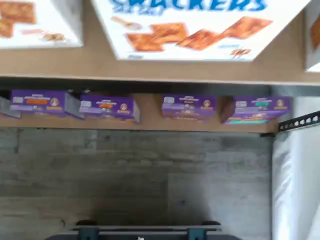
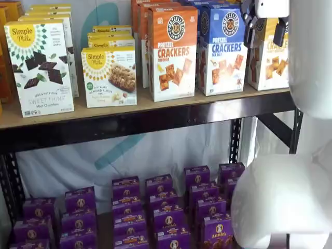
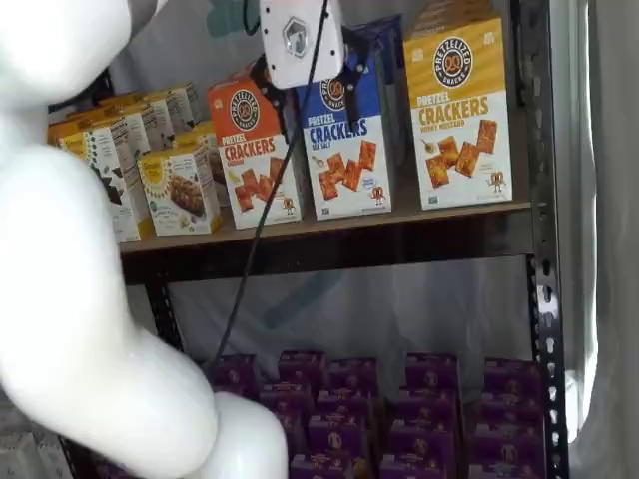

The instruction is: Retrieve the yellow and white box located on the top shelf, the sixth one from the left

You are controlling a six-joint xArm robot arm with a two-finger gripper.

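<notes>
Shelf views both show the yellow and white box [image 3: 458,115] upright at the top shelf's [image 3: 329,239] end, just beside the blue-topped crackers box [image 3: 344,140]. Light, stiff cardboard, probably crushable; pinch its narrow sides. Gripper [image 2: 265,28] hangs before it; finger gap unreadable.

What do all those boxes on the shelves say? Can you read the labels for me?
"PRETZEL CRACKERS": the yellow and white box; flavour line blurred.
"PRETZEL CRACKERS SEA SALT": blue-topped box.
"PRETZEL CRACKERS CHEDDAR": orange-topped box.
"Simple Mills", "SWEET THINS": mint chocolate box.
"Simple Mills": almond-flour box; the rest blurred.
"Annie's": purple boxes below.
</notes>
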